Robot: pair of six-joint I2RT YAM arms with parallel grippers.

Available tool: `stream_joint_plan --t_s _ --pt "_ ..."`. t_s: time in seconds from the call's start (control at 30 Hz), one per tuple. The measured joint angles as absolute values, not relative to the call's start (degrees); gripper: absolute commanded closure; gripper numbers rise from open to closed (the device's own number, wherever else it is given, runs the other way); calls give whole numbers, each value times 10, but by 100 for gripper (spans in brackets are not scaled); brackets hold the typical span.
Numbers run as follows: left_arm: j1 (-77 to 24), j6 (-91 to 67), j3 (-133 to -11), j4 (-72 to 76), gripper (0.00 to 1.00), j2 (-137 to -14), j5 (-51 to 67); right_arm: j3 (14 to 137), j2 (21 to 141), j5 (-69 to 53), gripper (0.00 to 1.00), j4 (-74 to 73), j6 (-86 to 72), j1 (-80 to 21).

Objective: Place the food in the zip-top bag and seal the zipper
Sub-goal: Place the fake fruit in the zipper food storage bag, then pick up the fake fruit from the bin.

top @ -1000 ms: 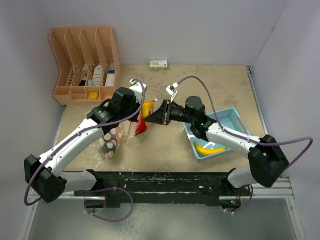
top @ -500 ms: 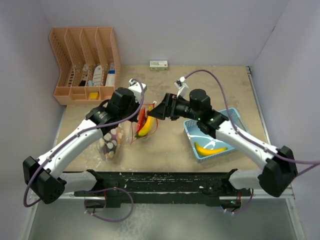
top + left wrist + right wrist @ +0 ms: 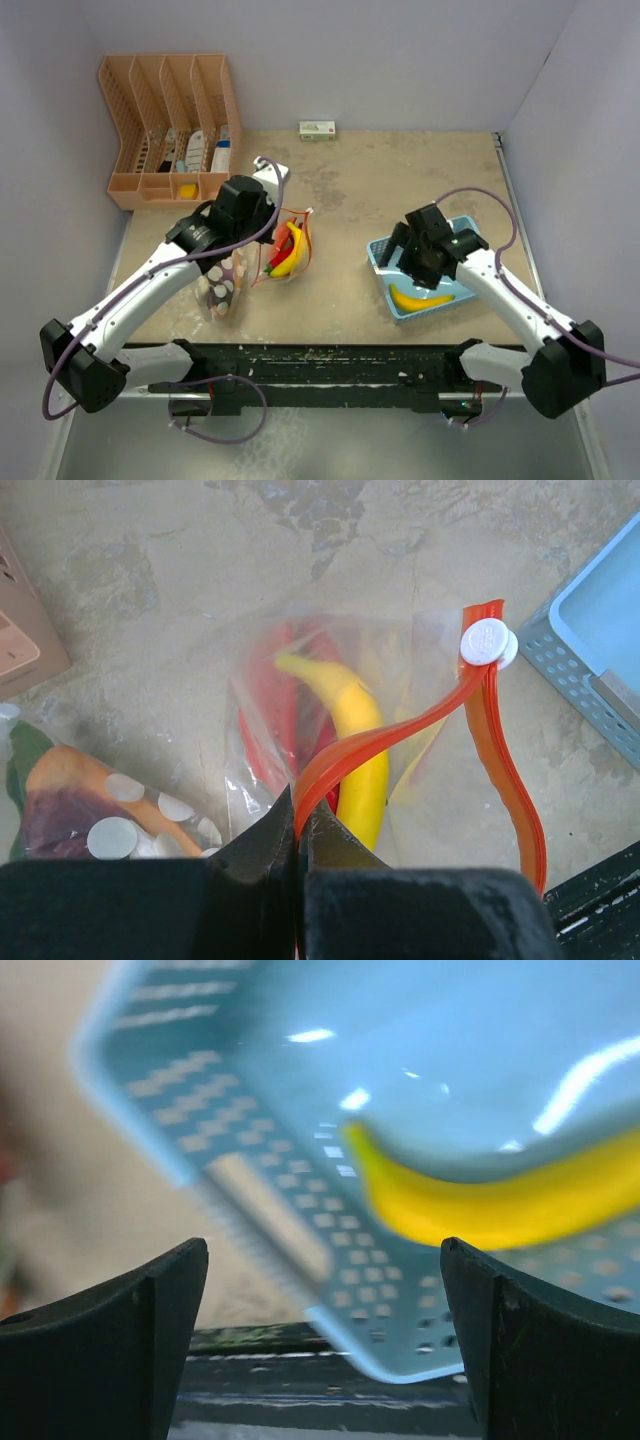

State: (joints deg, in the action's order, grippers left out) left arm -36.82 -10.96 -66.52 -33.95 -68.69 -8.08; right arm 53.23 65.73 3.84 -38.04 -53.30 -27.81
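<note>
Two arms. Reaches forward, left gripper (image 3: pixel 297 825) pinching the zipper (image 3: pixel 400 735) tight. Hangs over the blue basket (image 3: pixel 280 1210), right gripper (image 3: pixel 322 1250) spread wide.

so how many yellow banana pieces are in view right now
2. One banana is inside the zip-top bag beside the red chilies; the other banana lies in the light blue basket. More may be hidden in the bag.

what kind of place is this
Probably a robot lab test booth: plain walls box in a scuffed table, a left arm and right arm are bolted to its near rail, with toy-looking food, like the banana in the blue basket.
</note>
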Motion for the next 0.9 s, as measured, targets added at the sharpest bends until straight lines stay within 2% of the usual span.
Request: stream_joint_plan --t_s 0.1,0.27,0.57,0.7,0.8,0.9 --pt "-368 -110 -663 -338 100 -675 -79 497 683 58 0 -443 -538 -225" --pt "-368 -114 -650 -334 100 -653 -76 476 695 58 1 -461 -531 -148" --pt "-368 -113 -648 -334 100 -652 -79 473 805 40 0 -479 -499 -135" --pt "-368 -113 -648 -335 100 -649 -84 466 848 29 1 -441 -495 -135" --pt "-368 -113 -647 -335 100 -649 -86 458 855 30 6 -418 -495 -135" --pt "-368 -113 -646 -335 100 -649 -86 458 849 40 24 -397 -495 -135"
